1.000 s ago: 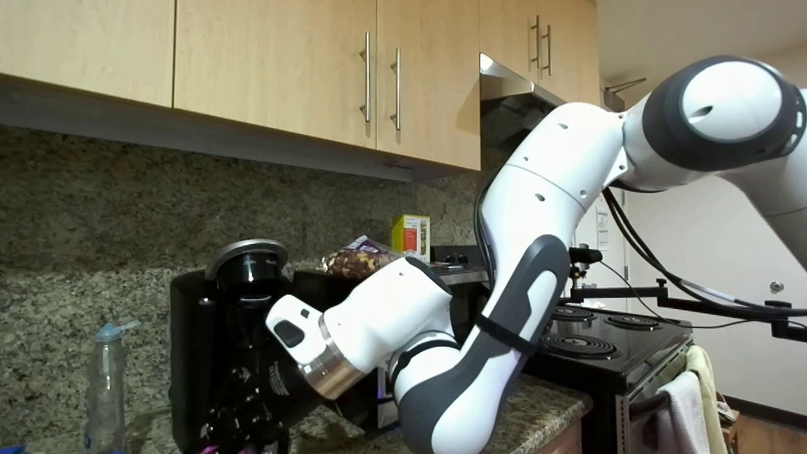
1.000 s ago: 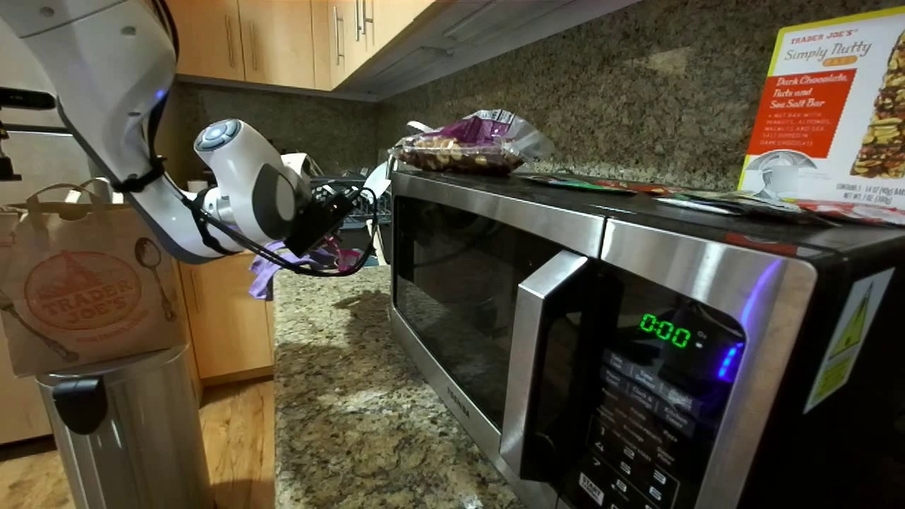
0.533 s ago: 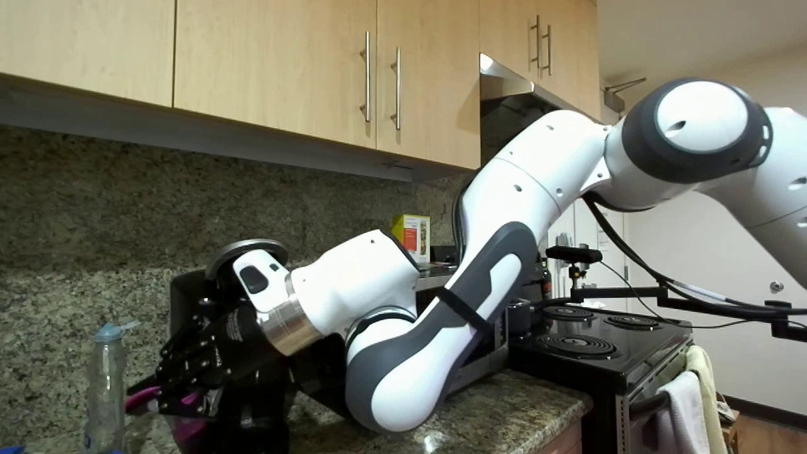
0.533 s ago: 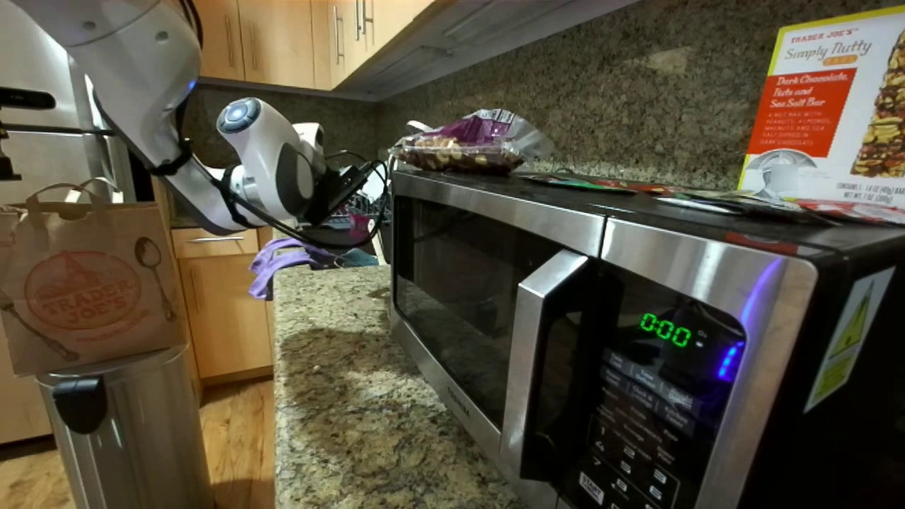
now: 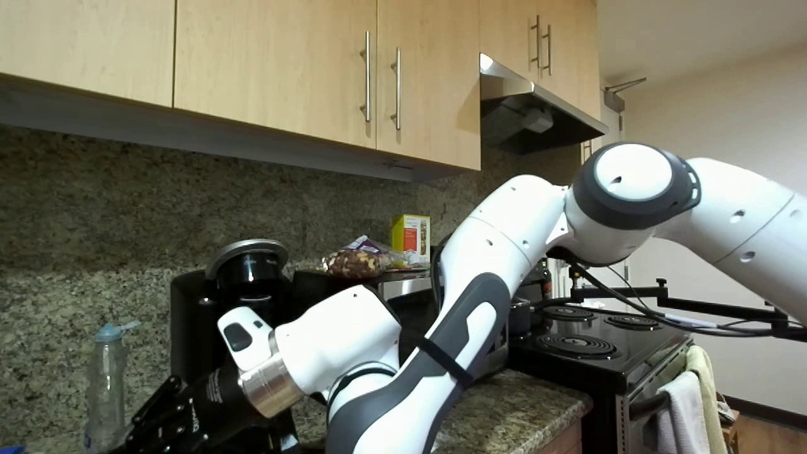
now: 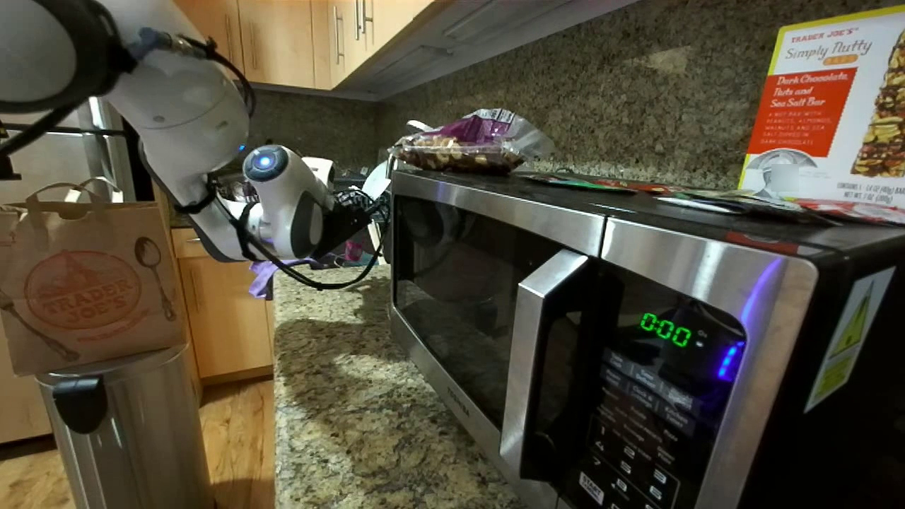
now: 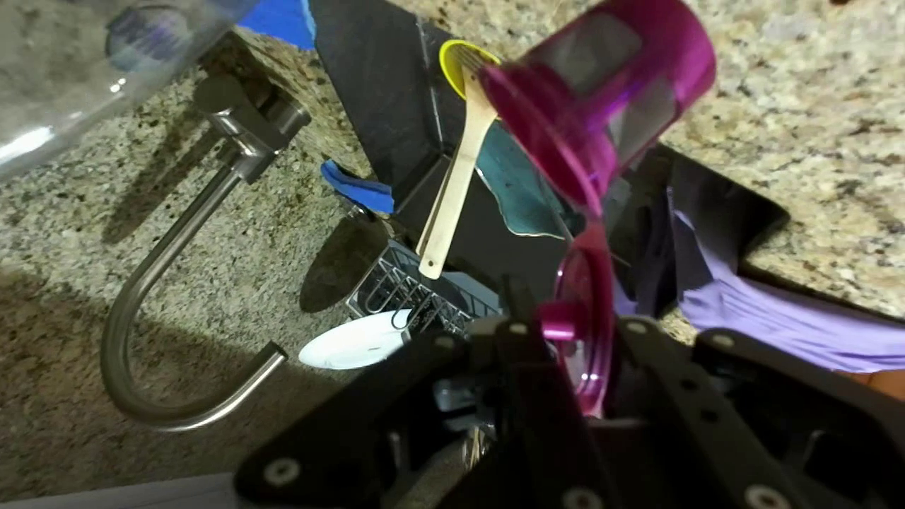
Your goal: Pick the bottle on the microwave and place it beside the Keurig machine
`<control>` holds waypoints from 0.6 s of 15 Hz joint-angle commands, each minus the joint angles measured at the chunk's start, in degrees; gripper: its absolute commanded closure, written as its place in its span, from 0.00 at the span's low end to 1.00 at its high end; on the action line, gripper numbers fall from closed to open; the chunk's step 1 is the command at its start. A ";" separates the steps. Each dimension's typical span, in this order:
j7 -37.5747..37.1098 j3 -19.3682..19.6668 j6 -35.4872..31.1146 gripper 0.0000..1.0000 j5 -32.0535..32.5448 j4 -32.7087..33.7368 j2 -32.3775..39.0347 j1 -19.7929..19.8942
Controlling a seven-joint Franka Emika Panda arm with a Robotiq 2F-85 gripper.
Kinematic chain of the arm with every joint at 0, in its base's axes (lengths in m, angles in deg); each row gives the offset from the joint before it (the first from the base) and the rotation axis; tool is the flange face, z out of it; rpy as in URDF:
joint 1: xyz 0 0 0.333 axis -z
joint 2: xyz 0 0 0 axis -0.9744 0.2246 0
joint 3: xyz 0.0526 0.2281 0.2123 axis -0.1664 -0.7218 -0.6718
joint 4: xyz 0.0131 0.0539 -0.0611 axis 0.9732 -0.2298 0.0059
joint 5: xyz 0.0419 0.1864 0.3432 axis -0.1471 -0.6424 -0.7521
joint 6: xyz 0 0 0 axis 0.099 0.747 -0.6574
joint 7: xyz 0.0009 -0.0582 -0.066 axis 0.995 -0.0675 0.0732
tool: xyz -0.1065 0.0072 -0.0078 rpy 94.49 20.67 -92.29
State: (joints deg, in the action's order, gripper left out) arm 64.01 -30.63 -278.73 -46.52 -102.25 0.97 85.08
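Observation:
The bottle (image 7: 601, 106) is a small magenta cup with mesh-like windows and a hinged lid hanging open. In the wrist view my gripper (image 7: 573, 329) is shut on the lid, and the cup hangs tilted beyond the fingertips. In an exterior view the gripper (image 5: 142, 429) points down and left, in front of the Keurig machine (image 5: 251, 268), with the bottle out of the frame. In an exterior view a bit of the bottle (image 6: 353, 249) shows past the dark gripper (image 6: 364, 212). The microwave (image 6: 495, 205) stands on the counter; the arm partly covers it in an exterior view (image 5: 403, 288).
A tall clear plastic bottle (image 5: 106, 391) stands left of the Keurig machine, close to the gripper. The wrist view shows a sink (image 7: 385, 92), wooden utensils (image 7: 452, 191), a faucet (image 7: 141, 283) and a purple cloth (image 7: 771, 318). A nut bag (image 6: 466, 145) and box (image 6: 813, 106) sit on the microwave.
The arm has swung left past the front of the Keurig machine, rising a little, then dropping lower. The magenta bottle has stayed in the gripper. The nut bag is uncovered in an exterior view.

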 commanded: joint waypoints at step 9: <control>8.91 -6.61 -0.01 0.89 3.90 4.24 9.88 5.30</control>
State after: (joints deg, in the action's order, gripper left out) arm 69.59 -34.38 -278.74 -44.10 -99.60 8.53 88.21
